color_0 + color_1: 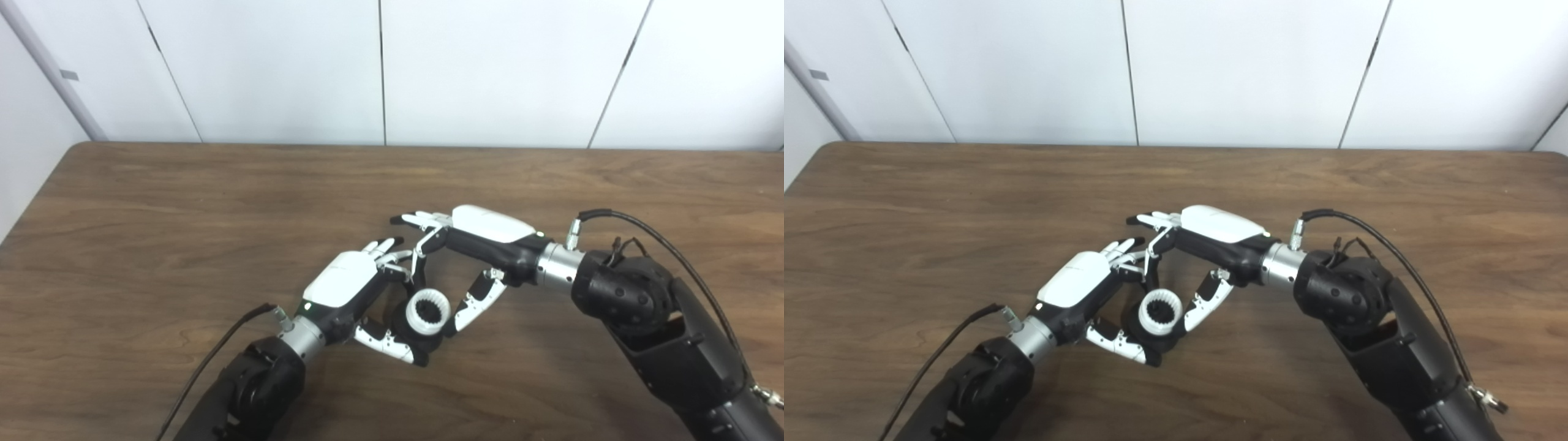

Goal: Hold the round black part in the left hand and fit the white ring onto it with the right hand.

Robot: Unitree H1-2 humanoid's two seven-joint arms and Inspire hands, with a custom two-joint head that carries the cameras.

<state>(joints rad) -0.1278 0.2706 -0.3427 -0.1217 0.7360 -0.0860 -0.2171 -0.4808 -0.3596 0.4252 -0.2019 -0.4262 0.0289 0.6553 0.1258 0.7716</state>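
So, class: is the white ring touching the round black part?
Touching. In the left eye view the white ring sits directly on the round black part held in the left hand, no gap visible.

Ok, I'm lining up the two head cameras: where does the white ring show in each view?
Left eye view: the white ring sits just right of centre, low in the picture, between the left robot hand and the right robot hand.
Right eye view: the same ring sits just left of centre, at the same height.
Shared landmark: the vertical wall seam above the ring, in both views.
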